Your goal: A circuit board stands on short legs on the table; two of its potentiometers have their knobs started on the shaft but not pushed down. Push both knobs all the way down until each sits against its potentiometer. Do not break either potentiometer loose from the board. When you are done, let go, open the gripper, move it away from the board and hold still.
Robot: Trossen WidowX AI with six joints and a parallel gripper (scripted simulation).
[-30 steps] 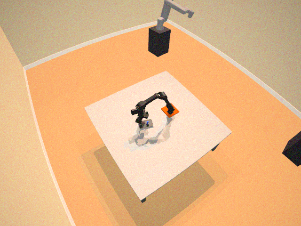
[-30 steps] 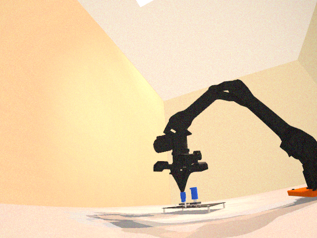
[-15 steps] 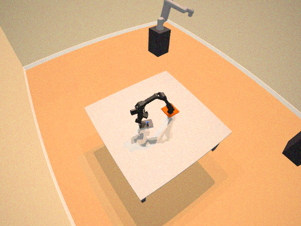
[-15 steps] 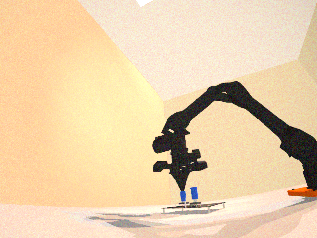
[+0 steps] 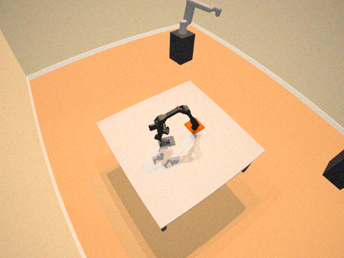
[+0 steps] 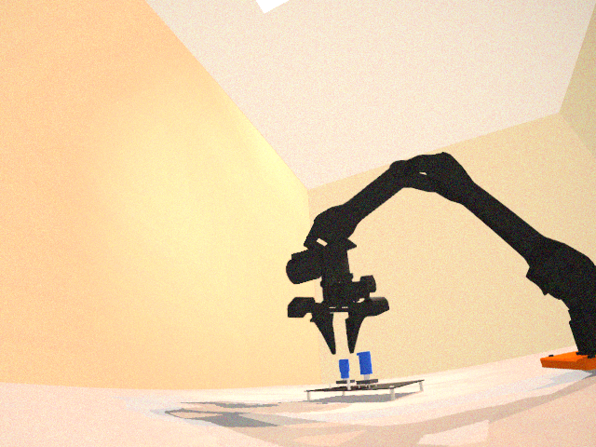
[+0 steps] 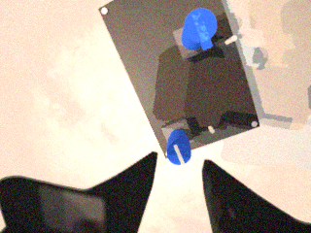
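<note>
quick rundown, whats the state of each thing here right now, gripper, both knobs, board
gripper: open, holding nothing, fingertips above the knobs and not touching them
left knob: upright on its shaft, top lower than the other's
right knob: upright on its shaft, standing taller
circuit board: level on its short legs on the table

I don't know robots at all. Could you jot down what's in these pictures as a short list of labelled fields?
arm: one black arm, bent over the board
end effector: open, holding nothing, above the knobs, touching neither
circuit board: on short legs on the table
near knob: blue, at the board's edge, just ahead of the fingertips in the wrist view
far knob: blue, near the opposite edge
arm base: orange plate
</note>
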